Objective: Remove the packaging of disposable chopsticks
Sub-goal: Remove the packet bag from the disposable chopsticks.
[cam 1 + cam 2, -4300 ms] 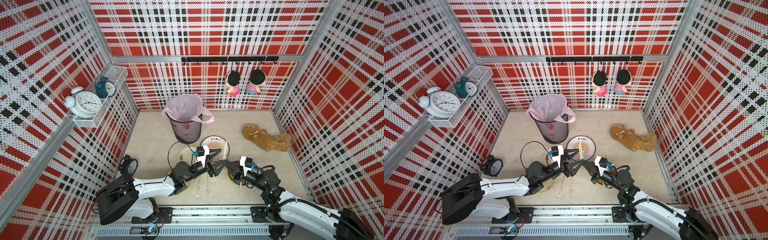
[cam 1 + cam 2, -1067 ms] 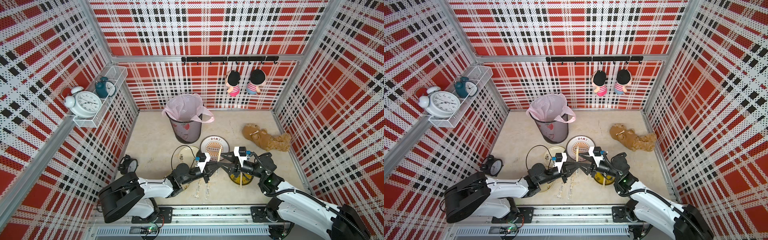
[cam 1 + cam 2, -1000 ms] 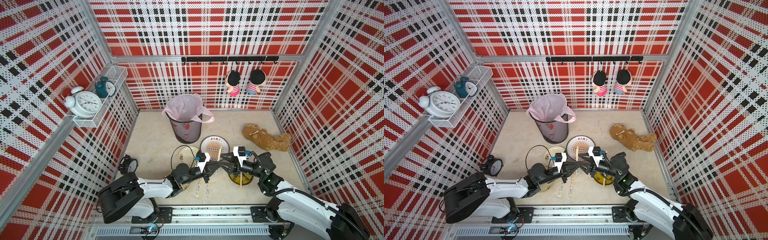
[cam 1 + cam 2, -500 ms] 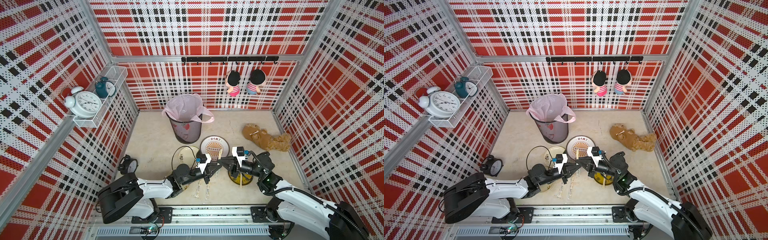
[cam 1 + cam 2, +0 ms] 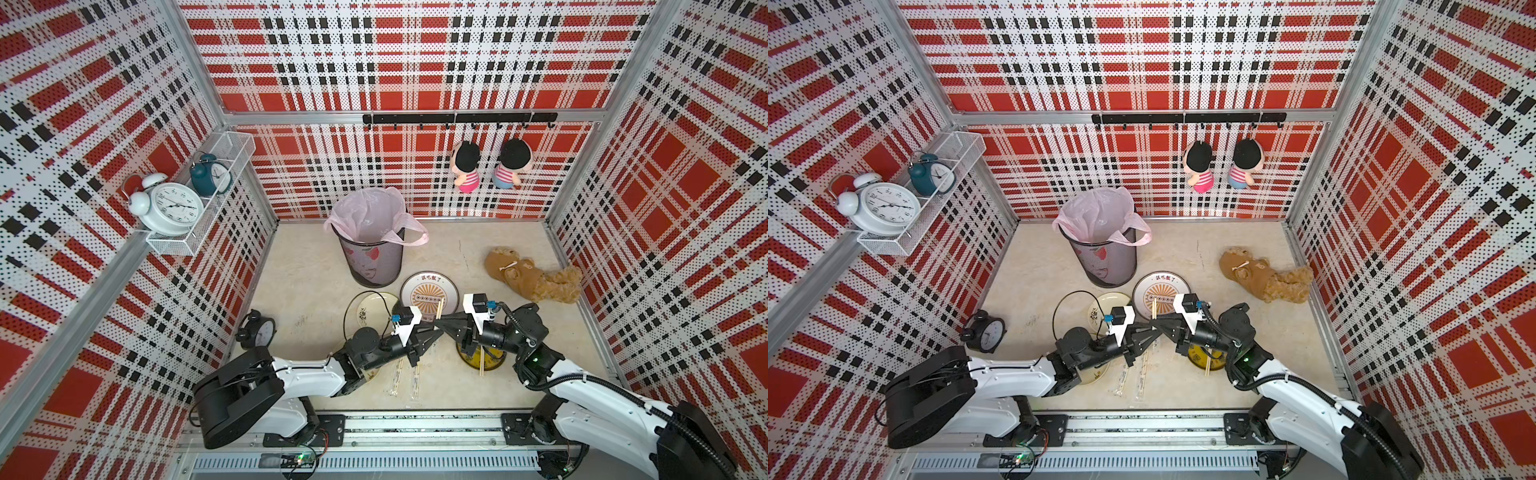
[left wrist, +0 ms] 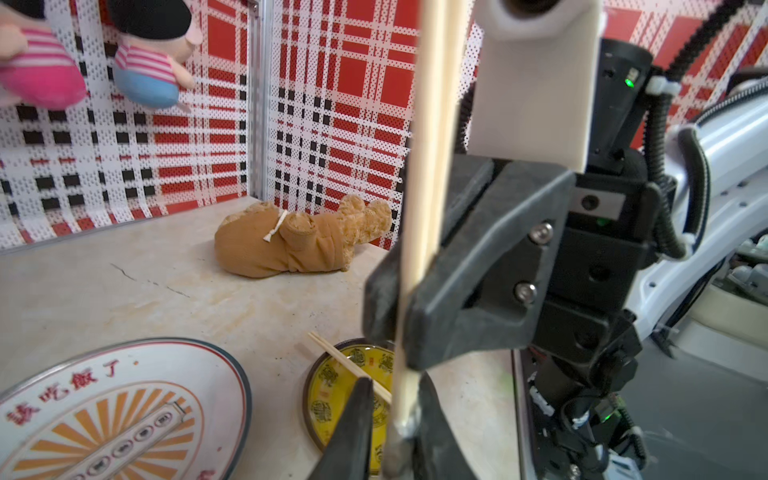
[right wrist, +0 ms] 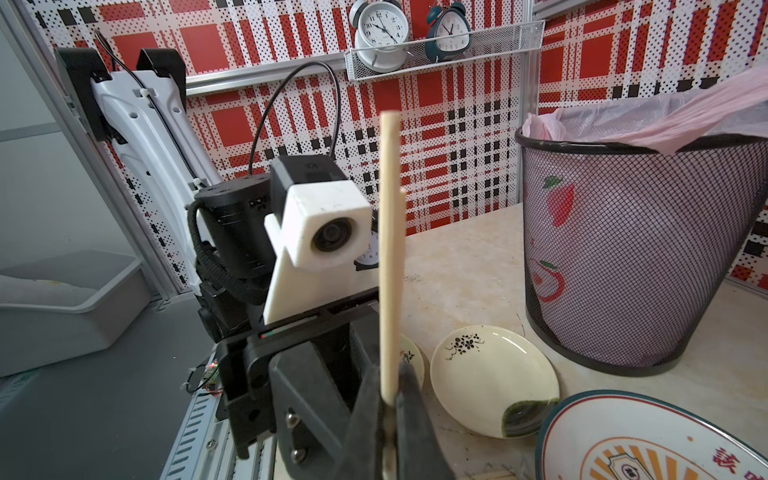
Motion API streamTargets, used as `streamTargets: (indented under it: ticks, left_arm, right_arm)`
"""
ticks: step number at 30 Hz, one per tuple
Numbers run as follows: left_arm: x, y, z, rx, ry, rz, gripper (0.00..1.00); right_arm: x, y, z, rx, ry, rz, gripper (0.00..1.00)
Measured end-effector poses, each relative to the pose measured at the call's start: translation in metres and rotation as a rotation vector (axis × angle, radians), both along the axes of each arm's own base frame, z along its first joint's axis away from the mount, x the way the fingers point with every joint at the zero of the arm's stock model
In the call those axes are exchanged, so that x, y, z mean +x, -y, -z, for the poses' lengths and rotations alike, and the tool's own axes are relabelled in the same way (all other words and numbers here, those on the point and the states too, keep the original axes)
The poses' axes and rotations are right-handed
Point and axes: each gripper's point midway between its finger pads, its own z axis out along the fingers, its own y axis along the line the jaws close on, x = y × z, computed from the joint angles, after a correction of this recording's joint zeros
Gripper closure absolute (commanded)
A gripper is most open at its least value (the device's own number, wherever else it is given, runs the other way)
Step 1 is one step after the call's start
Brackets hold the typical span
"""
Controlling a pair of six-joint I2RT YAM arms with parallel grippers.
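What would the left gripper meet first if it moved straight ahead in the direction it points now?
The right gripper. The left gripper points at it nearly tip to tip, and the right is shut and the left closing on the same chopsticks, so almost no free space seems to lie between them.

clocks 3 | dolls 2 | plates 4 | bin 1 | teddy 1

chopsticks blurred, cut off by picture edge, plate cropped
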Motion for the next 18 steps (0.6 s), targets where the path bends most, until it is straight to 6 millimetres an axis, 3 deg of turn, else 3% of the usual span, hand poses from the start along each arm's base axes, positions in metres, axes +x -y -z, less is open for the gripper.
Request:
streamTargets:
  ticks: [6,10,18]
  left_arm:
    - [0.0016,0.0013,0.0018,0.002,0.004,-0.005,0.96]
    - [0.0017,0.0024,0.0045,0.001,-0.001,-0.012,0.89]
    - [-0.0018,-0.0010,0.0054,-0.027,-0.002,-0.023,0.87]
  right_arm:
    - [0.0004,0.0003,-0.0003,0.001,-0.002,0.004,1.00]
    - [0.0024,0.0004,0.0010,-0.005,-0.010,0.013,1.00]
    - [0.0075,-0.0023,-0.0021,-0.043,-0.034,0.022,1.00]
